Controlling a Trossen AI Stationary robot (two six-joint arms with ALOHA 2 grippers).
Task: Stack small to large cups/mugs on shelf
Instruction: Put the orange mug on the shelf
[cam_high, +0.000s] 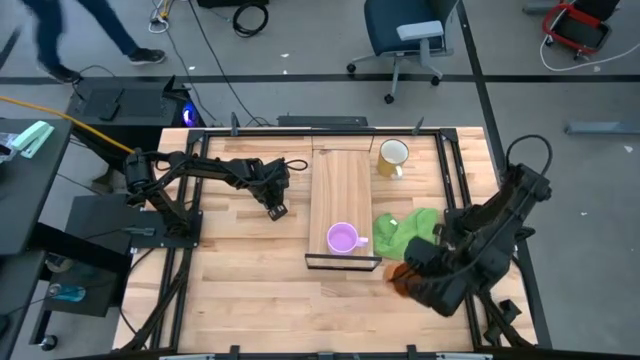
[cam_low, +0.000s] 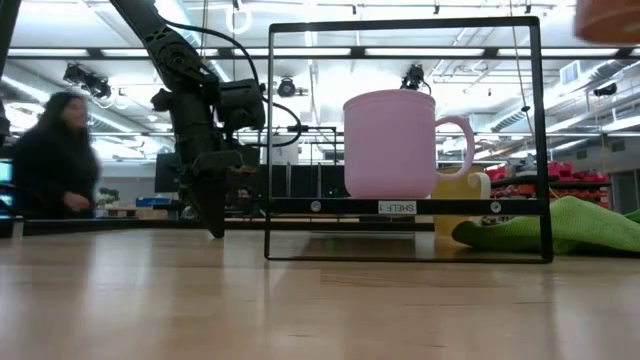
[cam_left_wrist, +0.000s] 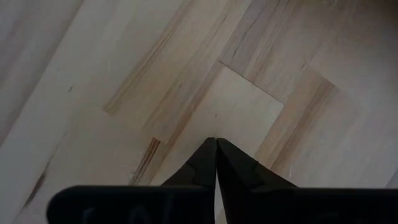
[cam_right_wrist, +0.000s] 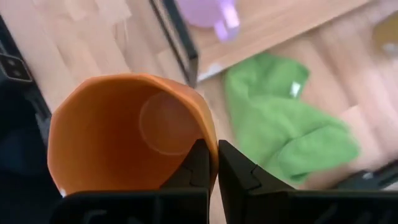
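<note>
Three mugs are in view. One light-purple mug (cam_high: 342, 238) stands upright on the shelf (cam_high: 342, 180), near the end carrying the thin black frame (cam_high: 343, 263). One pale yellow mug (cam_high: 392, 157) stands on the worktop (cam_high: 250, 290) just beside the shelf's opposite end. One orange mug (cam_right_wrist: 124, 130) is pinched at its rim by the right claw (cam_right_wrist: 213, 163), one finger inside the mug and one outside; in the high view this claw (cam_high: 405, 275) is beside the framed end of the shelf, and in the low view the mug is well above the worktop. A crumpled green cloth (cam_high: 405, 230) lies on the worktop between the shelf and the right arm. Left claw (cam_high: 276, 210) points down at bare worktop, well apart from the shelf, its fingers pressed together and holding nothing. A person (cam_low: 45, 160) is visible in the room behind.
</note>
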